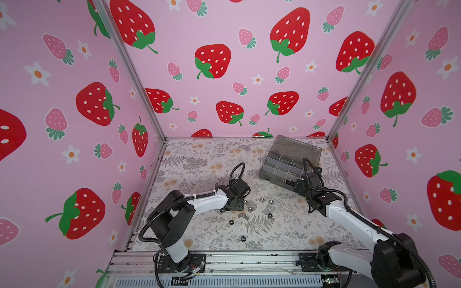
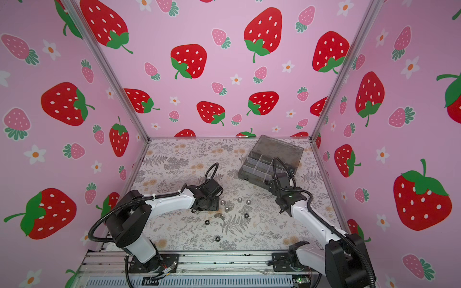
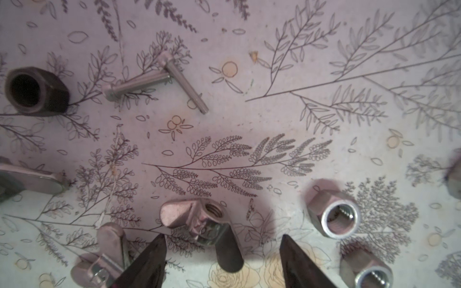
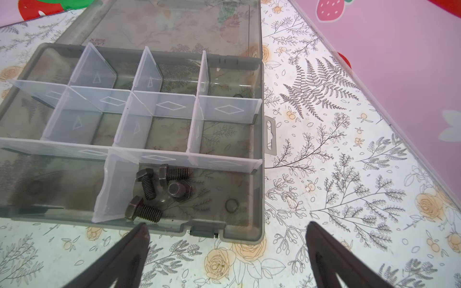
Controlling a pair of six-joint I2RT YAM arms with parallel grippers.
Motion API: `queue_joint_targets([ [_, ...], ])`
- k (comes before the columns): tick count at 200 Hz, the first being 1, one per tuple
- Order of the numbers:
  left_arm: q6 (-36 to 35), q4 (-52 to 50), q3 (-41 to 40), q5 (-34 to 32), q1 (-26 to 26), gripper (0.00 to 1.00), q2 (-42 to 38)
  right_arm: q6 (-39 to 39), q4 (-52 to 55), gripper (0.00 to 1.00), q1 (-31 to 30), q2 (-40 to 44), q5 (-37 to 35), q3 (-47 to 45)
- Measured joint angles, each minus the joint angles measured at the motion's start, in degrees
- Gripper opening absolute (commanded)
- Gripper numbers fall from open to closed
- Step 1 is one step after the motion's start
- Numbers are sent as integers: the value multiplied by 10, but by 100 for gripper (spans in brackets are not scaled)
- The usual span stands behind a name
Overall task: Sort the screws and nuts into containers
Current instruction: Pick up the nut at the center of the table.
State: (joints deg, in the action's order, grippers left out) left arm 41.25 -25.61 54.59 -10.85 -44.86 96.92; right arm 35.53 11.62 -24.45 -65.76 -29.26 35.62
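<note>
My left gripper [image 3: 222,239] is open and low over the mat, with one wing of a silver wing nut [image 3: 199,219] lying between its fingertips, untouched. Around it lie another wing nut [image 3: 104,254], two silver cap nuts [image 3: 334,215], two slim silver screws [image 3: 137,86] and a black hex nut [image 3: 37,91]. My right gripper [image 4: 227,225] hangs open and empty at the near corner of the grey organiser box [image 4: 260,149], whose containers are split by pale dividers. Several black screws [image 4: 152,192] lie in the nearest corner compartment. Both top views show the box [image 1: 274,172] [image 2: 252,169] at the back right.
The box lid [image 4: 174,25] lies open behind the compartments. Loose black hex nuts [image 1: 243,239] [image 2: 217,239] lie toward the front of the floral mat. The pink right wall [image 4: 399,74] stands close beside the box. A metal rail [image 1: 249,259] runs along the front edge.
</note>
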Motion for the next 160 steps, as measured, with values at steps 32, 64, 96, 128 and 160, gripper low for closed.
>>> queue_joint_targets([
  [32, 0, 1, 1, 0, 7, 71, 4, 5, 0, 100, 0, 3, 1, 0],
  [64, -2, 1, 7, 0, 9, 70, 14, 7, 0, 100, 0, 7, 2, -4],
  [96, -9, 1, 21, -1, 10, 67, 26, 7, 0, 100, 0, 7, 2, -4],
  [128, -17, 2, 34, -2, 10, 65, 38, 8, 0, 100, 0, 7, 3, -4],
  [160, -24, 0, 39, 0, 10, 64, 40, 9, 0, 100, 0, 7, 5, -4],
])
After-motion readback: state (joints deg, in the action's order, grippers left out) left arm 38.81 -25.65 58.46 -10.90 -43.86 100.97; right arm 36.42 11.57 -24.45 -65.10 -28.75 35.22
